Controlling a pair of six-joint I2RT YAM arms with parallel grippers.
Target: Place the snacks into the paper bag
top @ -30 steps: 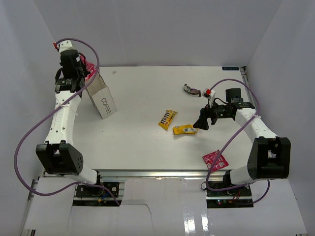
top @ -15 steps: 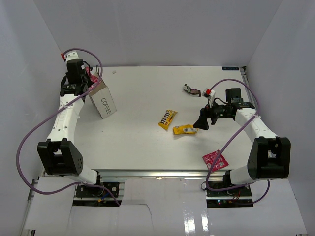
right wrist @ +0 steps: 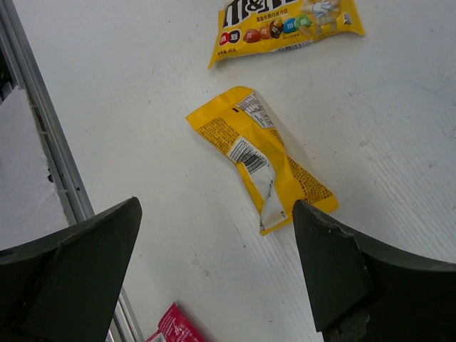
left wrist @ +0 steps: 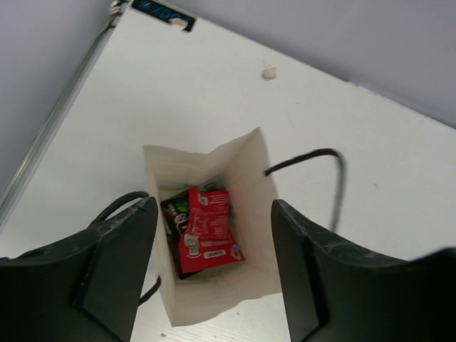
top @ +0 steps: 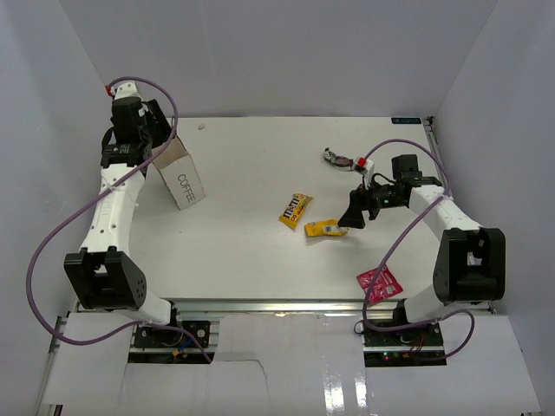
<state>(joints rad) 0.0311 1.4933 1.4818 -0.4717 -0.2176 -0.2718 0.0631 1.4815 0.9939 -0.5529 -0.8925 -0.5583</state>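
Note:
The white paper bag [top: 180, 176] marked COFFEE stands at the far left. My left gripper [top: 156, 134] hangs open over its mouth, holding nothing. Down the left wrist view, the paper bag [left wrist: 253, 206] holds a pink-red packet [left wrist: 208, 229] lying on a dark packet [left wrist: 172, 209], between my left gripper [left wrist: 214, 271] fingers. My right gripper [top: 351, 217] is open just above a yellow packet [top: 324, 228]. That yellow packet [right wrist: 260, 167] lies back side up ahead of my right gripper [right wrist: 217, 278]. A second yellow packet [top: 295, 209] lies beside it.
A pink-red packet [top: 379, 282] lies near the right arm's base, its corner [right wrist: 171, 329] showing in the right wrist view. A dark purple packet [top: 336, 159] sits at the back right. The bag's thin dark handle [left wrist: 335, 178] arches out to one side.
My left gripper has opened over the bag, and the pink-red packet it held now lies inside. My right gripper has barely moved, still just above the yellow packet.

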